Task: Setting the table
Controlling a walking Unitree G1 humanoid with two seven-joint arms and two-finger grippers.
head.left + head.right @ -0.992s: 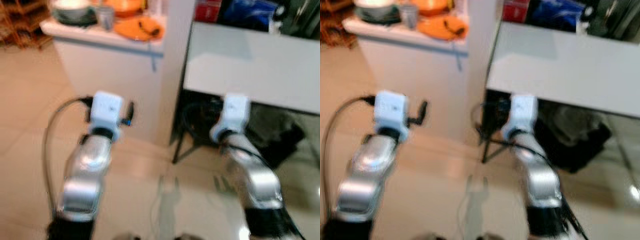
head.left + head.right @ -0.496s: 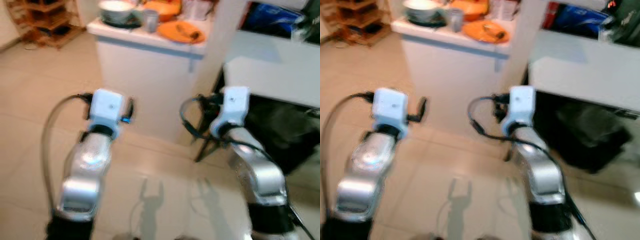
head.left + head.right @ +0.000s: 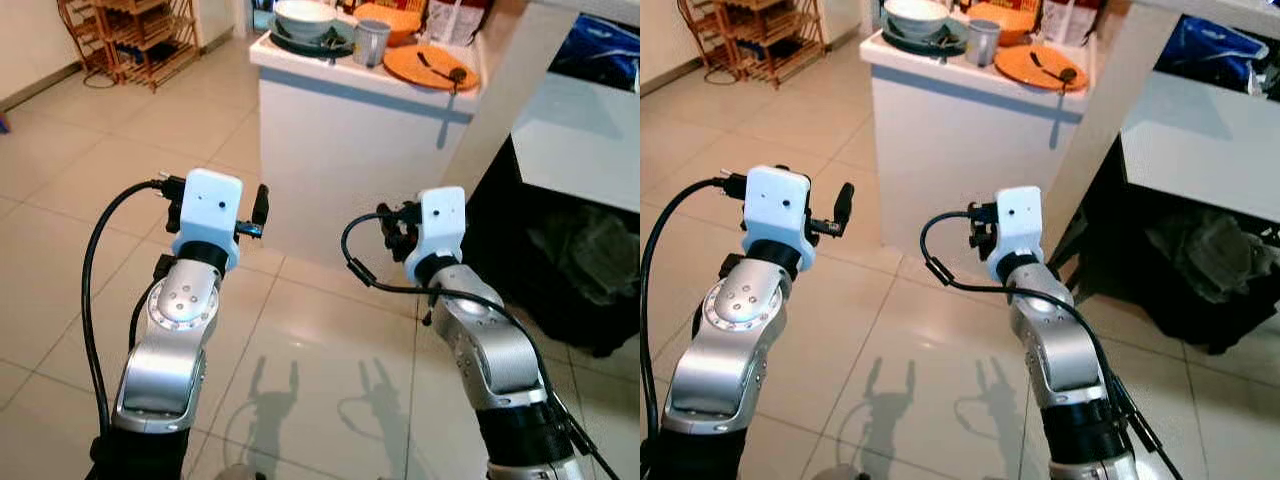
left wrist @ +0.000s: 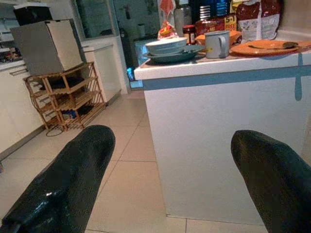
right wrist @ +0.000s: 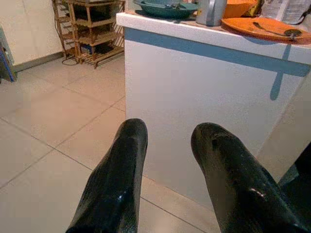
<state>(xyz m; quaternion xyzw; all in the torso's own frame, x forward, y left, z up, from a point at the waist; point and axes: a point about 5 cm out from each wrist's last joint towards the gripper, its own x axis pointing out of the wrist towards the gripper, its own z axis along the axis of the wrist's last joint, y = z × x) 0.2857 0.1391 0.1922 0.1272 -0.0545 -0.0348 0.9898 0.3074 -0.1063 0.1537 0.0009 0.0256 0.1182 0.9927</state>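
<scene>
Approach step in hand. Left gripper (image 4: pixel 170 187) jaws spread wide; right gripper (image 5: pixel 167 177) jaws narrowly parted; both empty, short of the counter (image 3: pixel 350 95). Bowl (image 3: pixel 305 18), cup (image 3: pixel 371 42) and plate (image 3: pixel 430 68) sit on it. Next move likely calls for closing in, then reaching up.

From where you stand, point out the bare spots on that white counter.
The counter is crowded on top: bowl on dark plate, grey mug and orange plate with spoon sit close together. Bare strips remain along the front edge, mainly below the mug.
</scene>
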